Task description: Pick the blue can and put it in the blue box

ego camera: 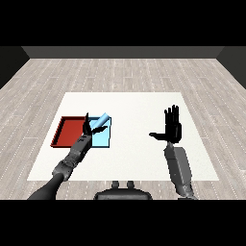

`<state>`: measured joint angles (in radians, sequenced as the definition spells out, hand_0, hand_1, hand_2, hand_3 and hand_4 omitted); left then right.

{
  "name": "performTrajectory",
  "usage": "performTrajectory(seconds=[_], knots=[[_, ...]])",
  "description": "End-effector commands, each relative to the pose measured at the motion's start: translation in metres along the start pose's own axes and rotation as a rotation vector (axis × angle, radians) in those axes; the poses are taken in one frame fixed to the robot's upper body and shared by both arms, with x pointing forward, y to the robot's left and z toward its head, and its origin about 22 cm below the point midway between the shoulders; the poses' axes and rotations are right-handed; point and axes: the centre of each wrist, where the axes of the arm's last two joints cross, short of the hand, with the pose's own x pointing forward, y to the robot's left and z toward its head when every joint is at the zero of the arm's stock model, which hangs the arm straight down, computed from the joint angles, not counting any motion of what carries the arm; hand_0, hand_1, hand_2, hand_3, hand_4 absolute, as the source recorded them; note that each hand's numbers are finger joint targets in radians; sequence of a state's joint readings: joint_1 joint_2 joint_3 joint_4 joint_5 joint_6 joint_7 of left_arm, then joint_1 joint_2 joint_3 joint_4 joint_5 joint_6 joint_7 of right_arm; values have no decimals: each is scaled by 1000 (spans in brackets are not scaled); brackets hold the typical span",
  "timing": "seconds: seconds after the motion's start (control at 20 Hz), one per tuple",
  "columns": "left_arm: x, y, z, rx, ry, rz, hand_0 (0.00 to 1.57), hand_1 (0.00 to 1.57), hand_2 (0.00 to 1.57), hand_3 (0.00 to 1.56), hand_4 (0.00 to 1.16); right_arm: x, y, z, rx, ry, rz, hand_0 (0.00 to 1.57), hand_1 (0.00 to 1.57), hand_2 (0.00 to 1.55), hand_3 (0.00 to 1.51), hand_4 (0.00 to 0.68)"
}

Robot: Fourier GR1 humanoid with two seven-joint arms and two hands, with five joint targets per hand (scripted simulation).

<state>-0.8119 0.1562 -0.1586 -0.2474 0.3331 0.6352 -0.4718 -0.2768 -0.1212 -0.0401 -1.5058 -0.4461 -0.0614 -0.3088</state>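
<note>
The light blue can [100, 120] is tilted, its top leaning to the far right, over the light blue tray [103, 139]. My left hand [87, 126] is at the can's lower left end, above the border between the two trays, with its fingers straight and open. My right hand [172, 128] is raised over the right half of the table, far from the can, with straight fingers pointing up and the thumb stretched out to the left. It holds nothing.
The red tray [68, 130] lies directly left of the light blue tray, and my left forearm [74, 153] crosses its near right corner. The white table's near edge passes under my forearms.
</note>
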Motion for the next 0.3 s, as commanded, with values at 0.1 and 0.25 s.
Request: performTrajectory(seconds=[0.1, 0.25], knots=[[35, -11, 0, -150, -350, 330, 0, 0, 0, 0, 0, -4, -6, 3, 22, 28, 33, 0, 0, 0, 0, 0], [41, -9, 8, -220, -438, 414, 0, 0, 0, 0, 0, 0, -25, 24, 32, 66, 45, 0, 0, 0, 0, 0]])
